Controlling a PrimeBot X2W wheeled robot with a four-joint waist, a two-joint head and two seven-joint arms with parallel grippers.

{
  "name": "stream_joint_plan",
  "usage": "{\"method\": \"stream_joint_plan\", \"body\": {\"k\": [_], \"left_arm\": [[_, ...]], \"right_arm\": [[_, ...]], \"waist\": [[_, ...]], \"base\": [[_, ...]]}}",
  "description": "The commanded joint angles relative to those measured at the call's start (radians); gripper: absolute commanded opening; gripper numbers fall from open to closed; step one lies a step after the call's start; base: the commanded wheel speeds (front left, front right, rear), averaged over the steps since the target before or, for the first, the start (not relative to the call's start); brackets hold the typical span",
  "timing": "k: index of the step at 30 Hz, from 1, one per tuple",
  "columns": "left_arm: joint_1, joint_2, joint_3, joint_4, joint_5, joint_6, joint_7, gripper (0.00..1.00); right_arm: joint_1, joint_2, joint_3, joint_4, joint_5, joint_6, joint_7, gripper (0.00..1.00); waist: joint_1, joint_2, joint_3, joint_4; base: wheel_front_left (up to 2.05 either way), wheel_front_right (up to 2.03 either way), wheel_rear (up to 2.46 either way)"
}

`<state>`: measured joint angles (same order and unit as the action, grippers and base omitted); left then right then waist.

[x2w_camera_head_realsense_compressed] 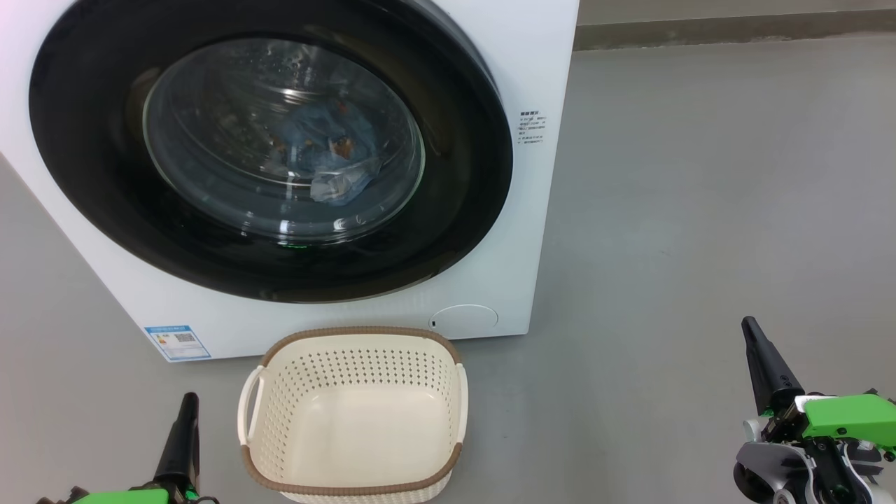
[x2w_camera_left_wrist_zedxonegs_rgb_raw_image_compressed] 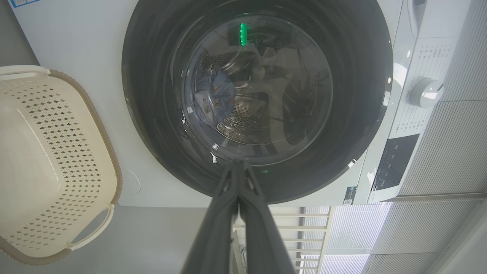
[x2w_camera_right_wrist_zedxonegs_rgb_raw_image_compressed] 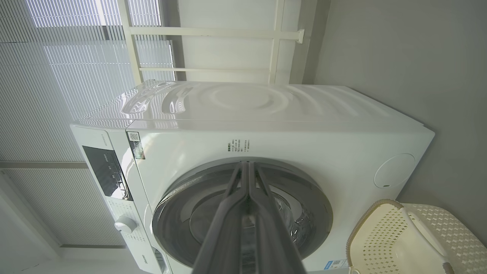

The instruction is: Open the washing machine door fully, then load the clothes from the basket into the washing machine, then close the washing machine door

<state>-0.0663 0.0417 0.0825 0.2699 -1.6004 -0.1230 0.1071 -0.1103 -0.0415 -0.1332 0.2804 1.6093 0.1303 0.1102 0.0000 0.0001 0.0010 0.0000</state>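
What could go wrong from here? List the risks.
1. The washing machine door looks shut over the clothes, but latching cannot be confirmed; it may swing open.
2. The empty basket sits close before the washing machine, between the shut left pincer and right pincer; any advance could knock it.

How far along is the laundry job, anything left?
Done, by the look of it: the basket is empty, the clothes show inside through the washing machine door, and it sits flush on the washing machine. In hand: nothing; the left gripper and right gripper are shut, empty and clear of the machine. Left: nothing visible, though the latch itself can't be checked.
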Motion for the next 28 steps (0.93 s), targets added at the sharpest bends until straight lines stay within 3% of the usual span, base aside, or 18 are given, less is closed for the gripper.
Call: {"method": "stream_joint_plan", "body": {"k": [1, 28], "left_arm": [[-0.048, 0.009, 0.033, -0.020, -0.007, -0.008, 0.007, 0.00], [-0.048, 0.009, 0.033, -0.020, -0.007, -0.008, 0.007, 0.00]], "right_arm": [[-0.003, -0.009, 0.018, -0.031, -0.002, 0.000, 0.004, 0.00], [-0.003, -0.009, 0.018, -0.031, -0.002, 0.000, 0.004, 0.00]], "waist": [[0.0000, -0.0001, 0.000, 0.000], [0.0000, -0.0001, 0.000, 0.000]], "base": [[0.00, 0.00, 0.00], [0.00, 0.00, 0.00]]}}
